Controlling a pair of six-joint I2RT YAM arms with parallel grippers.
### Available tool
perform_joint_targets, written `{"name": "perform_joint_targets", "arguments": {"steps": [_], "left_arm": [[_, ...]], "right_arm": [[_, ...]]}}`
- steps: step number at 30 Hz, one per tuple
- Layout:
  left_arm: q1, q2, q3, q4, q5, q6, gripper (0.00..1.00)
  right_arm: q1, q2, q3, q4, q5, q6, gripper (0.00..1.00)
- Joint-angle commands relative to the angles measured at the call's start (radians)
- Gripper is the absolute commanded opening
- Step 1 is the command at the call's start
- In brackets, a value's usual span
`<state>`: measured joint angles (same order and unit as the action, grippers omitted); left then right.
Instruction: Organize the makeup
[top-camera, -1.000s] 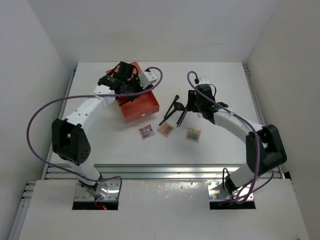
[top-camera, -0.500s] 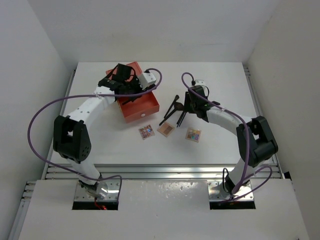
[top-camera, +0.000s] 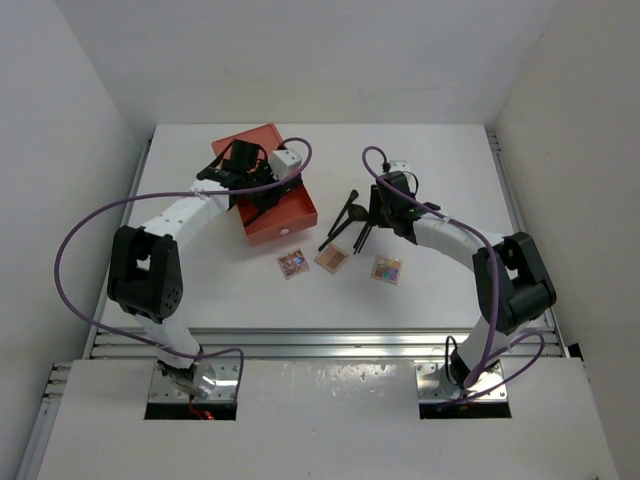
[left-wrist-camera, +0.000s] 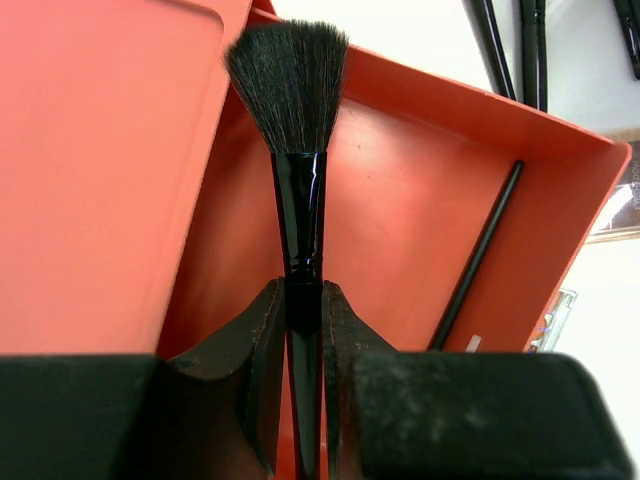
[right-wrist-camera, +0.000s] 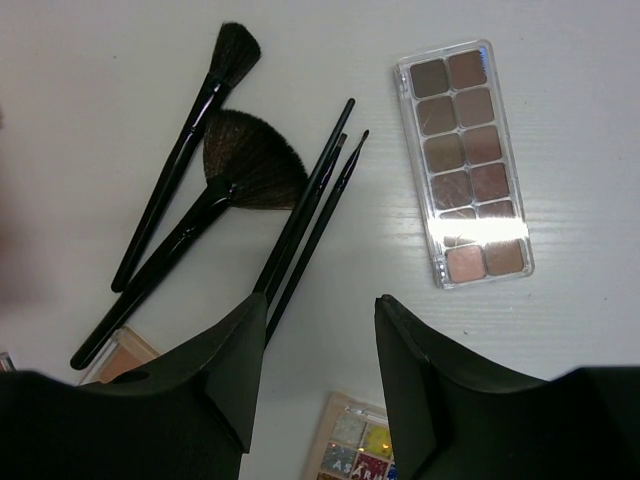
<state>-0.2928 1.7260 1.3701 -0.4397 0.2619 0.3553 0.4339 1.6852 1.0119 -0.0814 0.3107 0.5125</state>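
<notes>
While pincer (left-wrist-camera: 303, 300) clamps brush (left-wrist-camera: 297, 190), drawer wall (left-wrist-camera: 215, 230) beside

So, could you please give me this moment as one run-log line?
left jaws: shut on brush, over orange drawer | right jaws: open, empty, above loose brushes

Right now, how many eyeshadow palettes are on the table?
4. The left palette, middle palette and right palette lie in a row, seen from above; the long palette lies apart, clear only in the right wrist view.
</notes>
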Motion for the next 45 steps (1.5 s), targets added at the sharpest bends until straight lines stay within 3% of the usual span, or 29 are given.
{"name": "perform_joint_targets", "arguments": {"steps": [1, 4, 5, 6, 8, 11, 16, 23, 27, 35, 45], "left_arm": [[0.003, -0.014, 0.001, 0.041, -0.023, -0.036, 0.00], [0.003, -0.014, -0.009, 0.041, -0.035, -0.036, 0.08], [0.003, -0.014, -0.009, 0.041, -0.035, -0.036, 0.15], [0.003, -0.014, -0.009, 0.041, -0.035, -0.036, 0.32], [0.003, -0.014, -0.009, 0.041, -0.044, -0.036, 0.50], [0.003, -0.014, 0.021, 0.041, -0.044, -0.045, 0.58], [0.003, -0.014, 0.084, 0.021, -0.053, -0.055, 0.59], [0.003, -0.014, 0.262, -0.028, -0.021, -0.084, 0.53], [0.003, -0.013, 0.352, -0.037, -0.067, -0.111, 0.53], [0.135, 0.110, 0.431, -0.037, -0.159, -0.159, 0.56], [0.181, 0.251, 0.452, -0.013, -0.150, -0.234, 0.56]], "right_arm": [[0.000, -0.033, 0.007, 0.014, 0.010, -0.023, 0.48], [-0.001, -0.035, 0.007, 0.016, 0.010, -0.035, 0.48], [-0.001, -0.036, 0.007, 0.015, 0.010, -0.037, 0.49], [0.000, -0.030, 0.008, 0.015, 0.005, -0.037, 0.50], [-0.003, -0.030, 0.016, 0.015, -0.005, -0.038, 0.52], [-0.001, -0.012, 0.039, 0.009, -0.018, -0.037, 0.53], [0.000, 0.019, 0.082, 0.000, -0.016, -0.037, 0.50], [0.000, 0.131, 0.169, -0.037, 0.059, 0.053, 0.27], [0.002, 0.231, 0.275, -0.125, 0.144, 0.112, 0.20], [0.002, 0.360, 0.383, -0.233, 0.205, 0.161, 0.20], [-0.001, 0.399, 0.392, -0.270, 0.160, 0.199, 0.20]]}}
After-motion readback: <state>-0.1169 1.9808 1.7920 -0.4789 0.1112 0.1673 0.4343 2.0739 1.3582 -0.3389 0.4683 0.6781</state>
